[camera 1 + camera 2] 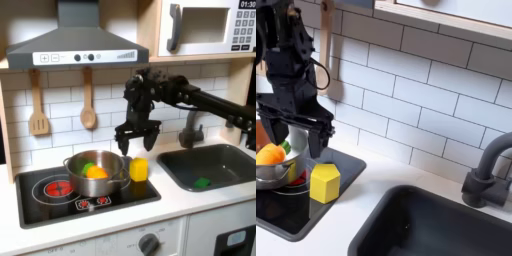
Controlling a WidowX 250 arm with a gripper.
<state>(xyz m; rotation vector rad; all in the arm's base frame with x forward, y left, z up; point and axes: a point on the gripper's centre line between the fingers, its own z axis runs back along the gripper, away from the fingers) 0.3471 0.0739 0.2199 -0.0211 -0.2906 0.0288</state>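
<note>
Wooden spatula (38, 103) and wooden spoon (88, 102) hang on the white tiled wall, below the range hood (75, 40). Microwave (212, 26) mounted upper right in the first exterior view. Sink (212, 163) holds a small green item (203, 182); grey faucet (487, 172) stands behind it.
</note>
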